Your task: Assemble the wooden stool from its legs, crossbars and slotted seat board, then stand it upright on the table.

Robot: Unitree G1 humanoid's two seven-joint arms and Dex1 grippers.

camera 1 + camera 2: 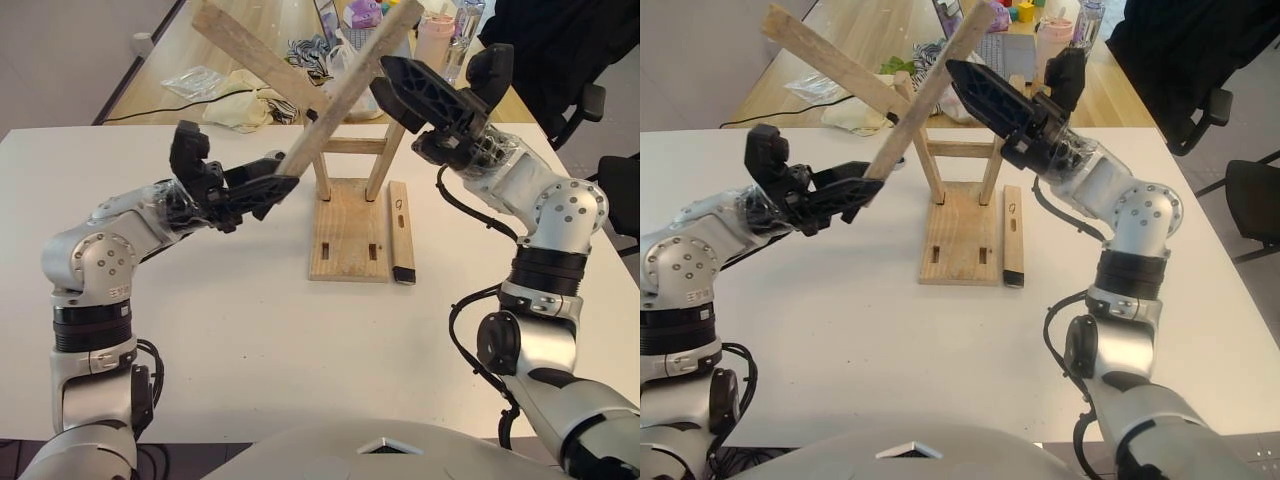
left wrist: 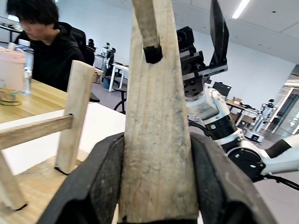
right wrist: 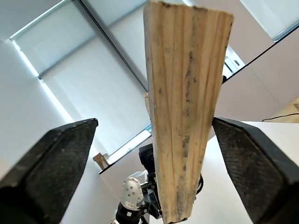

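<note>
Two legs cross at upper centre. Left claw point(image 1: 278, 180), centre-left, clamps the lower end of one leg point(image 1: 350, 95). Seat board point(image 1: 345, 240) lies flat on the counter point(image 1: 200, 320). Right claw point(image 1: 438, 70), upper right, gapes, seemingly straddling that leg's top.

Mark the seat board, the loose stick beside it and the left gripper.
seat board point(image 1: 348, 220), left eye view, bare middle of its top
loose stick point(image 1: 401, 240), left eye view, halfway along it
left gripper point(image 1: 287, 171), left eye view, between its fingertips
</note>
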